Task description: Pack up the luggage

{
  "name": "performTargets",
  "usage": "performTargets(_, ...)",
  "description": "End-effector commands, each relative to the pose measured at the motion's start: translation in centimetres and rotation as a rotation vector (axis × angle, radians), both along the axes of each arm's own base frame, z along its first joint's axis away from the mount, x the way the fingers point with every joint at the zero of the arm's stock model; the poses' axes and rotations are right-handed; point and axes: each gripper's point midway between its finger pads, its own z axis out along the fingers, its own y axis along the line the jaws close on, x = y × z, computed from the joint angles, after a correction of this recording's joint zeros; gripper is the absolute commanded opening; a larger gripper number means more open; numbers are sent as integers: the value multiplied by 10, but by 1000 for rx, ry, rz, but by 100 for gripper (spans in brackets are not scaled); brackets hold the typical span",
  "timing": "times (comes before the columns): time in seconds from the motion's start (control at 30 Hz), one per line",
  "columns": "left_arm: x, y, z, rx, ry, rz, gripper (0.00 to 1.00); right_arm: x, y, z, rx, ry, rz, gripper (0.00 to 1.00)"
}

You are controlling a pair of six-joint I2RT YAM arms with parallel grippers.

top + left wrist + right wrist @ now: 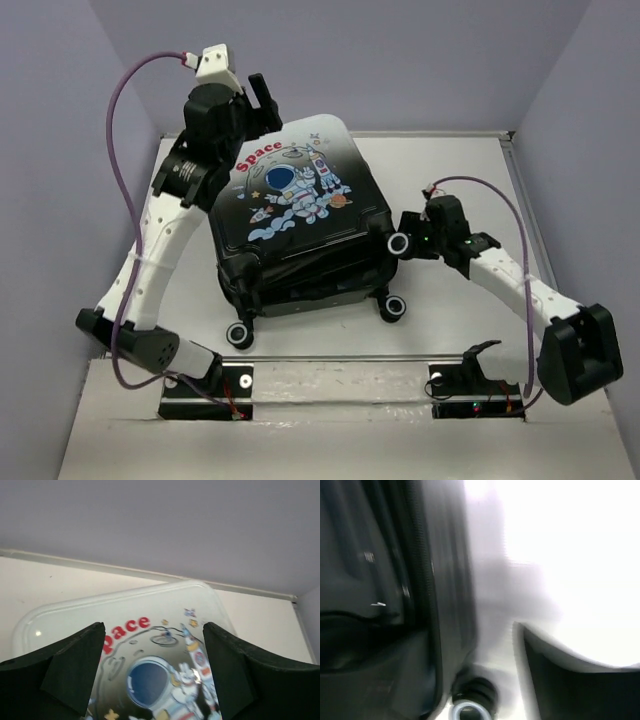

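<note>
The luggage (300, 200) lies flat mid-table, astronaut and red "Space" print facing up. Its lid rests slightly tilted on the lower half, with a dark gap along the near edge. My left gripper (262, 98) is moving, open, high above the lid's far-left corner. In the left wrist view the print (165, 680) shows between my open left gripper's (154, 630) fingers. My right gripper (405, 228) is at the luggage's right side, next to a caster wheel (398, 243). The blurred right wrist view shows my right gripper (472, 635) open, the shell (445, 580) at left, the wheel (470, 707) below.
Two more caster wheels (241, 335) (392, 307) stick out at the luggage's near side. The white table (450, 170) is bounded by lavender walls at the back and sides. The arm bases (205, 385) (475, 385) sit at the near edge.
</note>
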Motion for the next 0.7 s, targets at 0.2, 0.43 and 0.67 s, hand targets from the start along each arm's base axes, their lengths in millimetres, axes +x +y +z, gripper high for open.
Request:
performTargets(0.2,129,107,-47,-44,156,102,89,-9,-76,189,-110,-451,-177,57)
performTargets(0.43,203,125,-95,-110,221,35,86,-91,61,210,178,-407,453,7)
performTargets(0.67,251,94,-171,-128,268,-151,82,-147,131,120,35,-194,649,7)
